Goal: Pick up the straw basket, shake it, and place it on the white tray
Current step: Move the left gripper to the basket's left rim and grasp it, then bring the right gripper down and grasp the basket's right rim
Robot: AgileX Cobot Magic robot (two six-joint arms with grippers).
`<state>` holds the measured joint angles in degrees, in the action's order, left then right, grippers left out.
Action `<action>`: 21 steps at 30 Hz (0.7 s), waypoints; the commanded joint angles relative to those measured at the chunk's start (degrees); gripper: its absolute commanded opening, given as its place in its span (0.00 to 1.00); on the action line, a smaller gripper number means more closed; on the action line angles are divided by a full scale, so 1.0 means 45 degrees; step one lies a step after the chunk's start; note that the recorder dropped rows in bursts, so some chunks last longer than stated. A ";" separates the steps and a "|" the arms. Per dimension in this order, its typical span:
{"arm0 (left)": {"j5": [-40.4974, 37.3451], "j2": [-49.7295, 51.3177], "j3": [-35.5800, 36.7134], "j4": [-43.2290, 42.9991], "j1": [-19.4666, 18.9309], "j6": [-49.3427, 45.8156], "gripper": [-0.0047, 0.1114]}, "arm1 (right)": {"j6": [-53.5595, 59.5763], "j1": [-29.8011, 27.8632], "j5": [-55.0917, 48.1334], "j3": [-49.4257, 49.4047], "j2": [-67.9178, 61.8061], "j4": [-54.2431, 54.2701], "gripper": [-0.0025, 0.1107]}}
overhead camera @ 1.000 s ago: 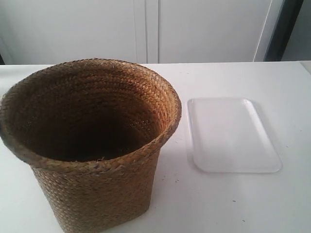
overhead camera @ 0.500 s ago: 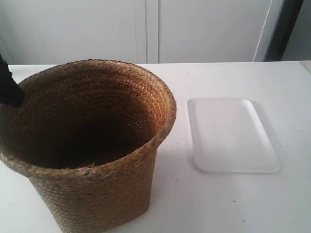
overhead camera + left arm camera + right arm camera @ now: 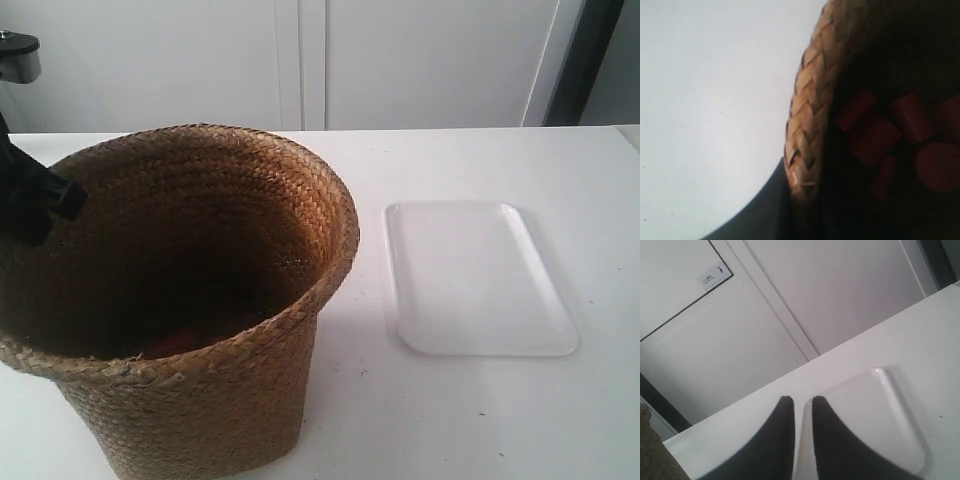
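The straw basket [image 3: 200, 400], braided golden-brown with a flared rim and a dark inside where red cylinders [image 3: 872, 137] are lying, is being seen at the exterior view's left of the white table [image 3: 450, 420], apart from the white tray [image 3: 480, 280], its mouth facing up and its long axis near upright. Its rim is being gripped by the left gripper [image 3: 38, 205], only the outer finger [image 3: 760, 210] showing, while nothing is being held by the right gripper [image 3: 802, 402], its fingers sitting almost together short of the tray
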<state>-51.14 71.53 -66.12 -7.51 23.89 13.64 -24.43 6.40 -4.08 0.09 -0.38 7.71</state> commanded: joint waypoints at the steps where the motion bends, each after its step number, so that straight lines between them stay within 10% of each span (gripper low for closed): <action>1: 0.0691 -0.0006 -0.0023 0.0140 0.0042 -0.0147 0.04 | -0.0044 -0.0020 -0.0267 0.0237 0.0084 0.0401 0.14; 7: 0.0812 -0.0006 0.0001 0.1033 0.0042 -0.0796 0.04 | 0.0299 0.1208 0.2718 0.0821 0.0084 0.0511 0.02; 15: 0.0812 -0.0006 0.0001 0.1080 0.0042 -0.0796 0.04 | -0.0540 0.1970 1.4196 0.0842 -0.0230 -0.7594 0.02; 21: 0.0814 -0.0006 0.0001 0.1081 0.0042 -0.0796 0.04 | -0.0235 0.1973 1.1606 0.2604 -0.3069 -0.2403 0.02</action>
<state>-47.66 71.53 -66.12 -3.70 23.89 10.40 -24.79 15.28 56.94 7.20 -7.77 -13.14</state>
